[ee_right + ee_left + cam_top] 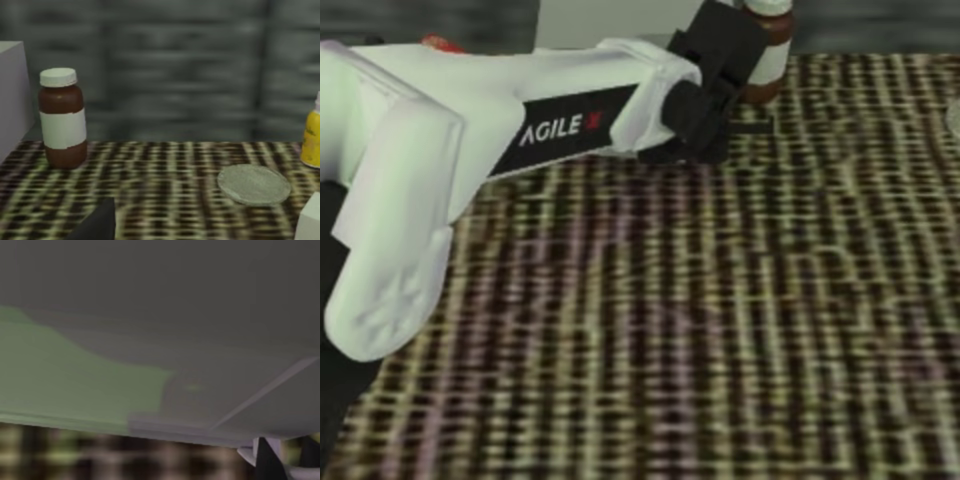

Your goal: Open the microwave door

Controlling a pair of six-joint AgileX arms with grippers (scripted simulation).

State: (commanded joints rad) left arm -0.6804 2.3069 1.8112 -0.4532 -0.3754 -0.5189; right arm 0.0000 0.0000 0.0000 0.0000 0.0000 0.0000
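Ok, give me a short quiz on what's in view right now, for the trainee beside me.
1. True or false: the brown-and-white jar stands upright with its white lid on.
2. What lies flat on the table between the jar and the yellow bottle? A) grey disc B) red cup C) spoon
3. Fill in: the ___ gripper is up against the microwave.

Key: 1 true; 2 A; 3 left, the left gripper.

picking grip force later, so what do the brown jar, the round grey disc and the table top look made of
Brown jar: looks like glossy plastic or glass, with a matte white lid and a white paper-like label band. Round grey disc: flat, dull and speckled, maybe stone or ceramic. Table top: woven-looking brown and cream pattern, like cloth or wicker; only a rendered texture, so uncertain.
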